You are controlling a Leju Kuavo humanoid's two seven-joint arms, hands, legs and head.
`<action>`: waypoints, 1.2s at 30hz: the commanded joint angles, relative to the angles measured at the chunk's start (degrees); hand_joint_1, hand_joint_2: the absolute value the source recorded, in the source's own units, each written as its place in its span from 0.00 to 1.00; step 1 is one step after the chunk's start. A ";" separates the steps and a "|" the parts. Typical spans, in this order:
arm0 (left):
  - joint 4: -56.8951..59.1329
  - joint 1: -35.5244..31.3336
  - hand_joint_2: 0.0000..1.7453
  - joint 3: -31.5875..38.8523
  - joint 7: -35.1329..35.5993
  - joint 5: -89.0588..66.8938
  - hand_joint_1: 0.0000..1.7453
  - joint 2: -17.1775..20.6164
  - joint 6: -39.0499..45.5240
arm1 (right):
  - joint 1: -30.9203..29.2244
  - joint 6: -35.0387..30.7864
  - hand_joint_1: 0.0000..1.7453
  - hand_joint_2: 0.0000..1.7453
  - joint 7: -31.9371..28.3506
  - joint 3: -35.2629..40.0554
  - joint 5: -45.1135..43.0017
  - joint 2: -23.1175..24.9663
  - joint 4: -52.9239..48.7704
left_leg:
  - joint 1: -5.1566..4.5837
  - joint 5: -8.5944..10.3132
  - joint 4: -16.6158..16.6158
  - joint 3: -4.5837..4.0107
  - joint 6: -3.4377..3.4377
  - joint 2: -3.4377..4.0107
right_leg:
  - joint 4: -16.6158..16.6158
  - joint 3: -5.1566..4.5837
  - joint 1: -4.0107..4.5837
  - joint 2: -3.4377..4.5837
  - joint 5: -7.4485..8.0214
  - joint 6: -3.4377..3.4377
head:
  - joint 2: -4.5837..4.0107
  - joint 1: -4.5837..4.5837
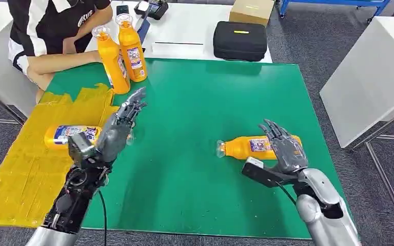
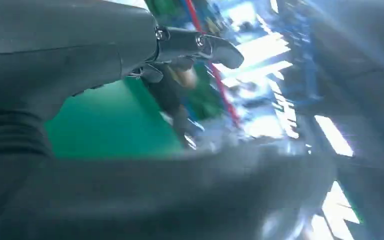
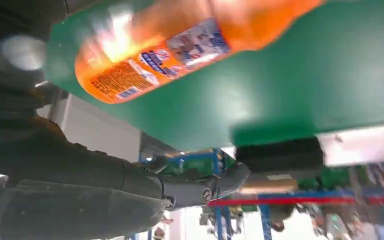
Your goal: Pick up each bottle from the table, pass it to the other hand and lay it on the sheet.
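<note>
Status: right robot hand [image 1: 283, 145] is spread, empty, just beside the orange plastic bottle [image 1: 251, 147] lying on the green desk [image 1: 195, 118]. Left robot hand [image 1: 120, 125] is spread, empty, near the yellow sheet [image 1: 25, 174]. You should wrap the body at mid-label before lifting.

Green desk [image 1: 195, 113], crinkled yellow sheet [image 1: 25, 169] over its left edge, orange bottles [image 1: 259, 146] with blue-and-white labels and clear caps, dark grey fingers [image 1: 274, 130] on silver arms, black case [image 1: 240, 41] on white table beyond, person's black-and-white shirt [image 1: 46, 23]
</note>
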 commanded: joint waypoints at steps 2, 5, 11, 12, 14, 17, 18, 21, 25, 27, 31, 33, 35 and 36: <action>-2.92 1.21 1.00 0.35 3.82 7.34 0.00 0.83 -1.75 | -8.37 -1.37 0.00 1.00 0.37 1.81 1.66 0.83 20.26 | 0.04 -0.19 -0.02 0.46 0.03 0.15 | -0.06 0.38 0.08 0.24 -0.09 -0.33 | 0.00 -0.02; -2.92 1.21 1.00 0.35 3.82 7.34 0.00 0.83 -1.75 | -8.37 -1.37 0.00 1.00 0.37 1.81 1.66 0.83 20.26 | 0.04 -0.08 -0.03 0.23 0.01 0.05 | -0.06 0.20 0.06 0.11 -0.04 -0.20 | 0.00 -0.02; -3.26 1.87 1.00 0.62 4.72 10.49 0.00 0.48 -1.72 | -10.57 -2.01 0.00 1.00 0.90 2.60 2.72 0.88 24.46 | 0.03 -0.12 -0.01 0.27 0.01 0.06 | -0.02 0.25 0.06 0.13 -0.08 -0.24 | 0.00 -0.02; -3.51 2.24 1.00 0.60 4.70 10.48 0.00 0.51 -1.45 | -11.45 -2.12 0.00 1.00 0.87 2.63 2.76 1.09 25.84 | 0.03 -0.08 -0.02 0.18 0.01 0.07 | -0.04 0.16 0.05 0.15 -0.03 -0.18 | 0.00 -0.02; -3.67 2.63 1.00 0.51 5.15 10.21 0.00 0.35 -0.58 | -13.73 -3.28 0.00 1.00 0.79 2.85 3.24 1.46 30.18 | 0.04 -0.16 -0.01 0.32 0.01 0.14 | -0.04 0.27 0.07 0.25 -0.06 -0.27 | 0.00 -0.04; -3.04 2.33 1.00 0.25 5.33 10.20 0.00 -0.22 -0.31 | -15.83 -3.67 0.00 1.00 0.48 3.02 3.29 1.50 33.68 | 0.03 -0.15 -0.01 0.34 0.03 0.11 | -0.04 0.29 0.06 0.22 -0.06 -0.28 | 0.00 -0.04; -2.78 2.13 1.00 0.12 5.27 10.18 0.00 -0.20 -0.20 | -16.67 -3.94 0.00 1.00 0.52 3.23 3.58 1.68 35.55 | 0.03 -0.09 -0.01 0.22 0.02 0.04 | -0.03 0.20 0.05 0.13 -0.04 -0.20 | 0.00 -0.02; -2.48 2.05 1.00 0.33 5.48 10.21 0.00 -0.35 0.04 | -18.54 -3.92 0.00 1.00 0.30 3.57 3.79 2.31 39.09 | 0.03 -0.06 -0.02 0.20 0.02 0.07 | -0.04 0.19 0.05 0.13 -0.02 -0.18 | 0.00 -0.02; -1.92 2.18 1.00 0.69 6.28 10.71 0.00 -0.82 -0.70 | -21.06 -5.27 0.00 1.00 0.69 4.36 4.72 2.92 44.87 | 0.03 -0.19 0.01 0.43 0.02 0.12 | -0.01 0.38 0.06 0.23 -0.10 -0.31 | 0.00 -0.02; -1.21 1.89 1.00 0.61 6.62 10.63 0.00 -1.16 -0.74 | -22.07 -5.55 0.00 1.00 1.16 4.86 5.23 2.35 46.93 | 0.04 -0.17 0.00 0.40 0.02 0.06 | -0.01 0.37 0.07 0.17 -0.11 -0.29 | 0.00 -0.04; -0.12 1.39 1.00 0.43 6.86 10.55 0.00 -1.10 -0.12 | -24.70 -5.72 0.00 1.00 1.62 5.32 5.82 2.12 49.77 | 0.01 -0.10 0.00 0.27 0.03 0.06 | -0.01 0.25 0.03 0.12 -0.06 -0.20 | 0.00 -0.02; 0.92 1.13 1.00 -0.03 6.74 10.63 0.00 -0.72 -0.02 | -26.28 -3.54 0.00 1.00 1.73 6.15 6.34 2.18 52.15 | 0.01 -0.13 0.02 0.33 0.04 0.07 | 0.01 0.30 0.04 0.15 -0.08 -0.25 | 0.00 -0.02; 0.92 1.13 1.00 -0.03 6.74 10.63 0.00 -0.72 -0.02 | -26.28 -3.54 0.00 1.00 1.73 6.15 6.34 2.18 52.15 | 0.01 -0.17 0.04 0.41 0.04 0.06 | 0.03 0.37 0.04 0.14 -0.12 -0.31 | 0.00 -0.02; 0.92 1.13 1.00 -0.03 6.74 10.63 0.00 -0.72 -0.02 | -26.28 -3.54 0.00 1.00 1.73 6.15 6.34 2.18 52.15 | 0.01 -0.12 0.01 0.35 0.03 0.02 | 0.01 0.33 0.04 0.09 -0.10 -0.28 | 0.00 -0.02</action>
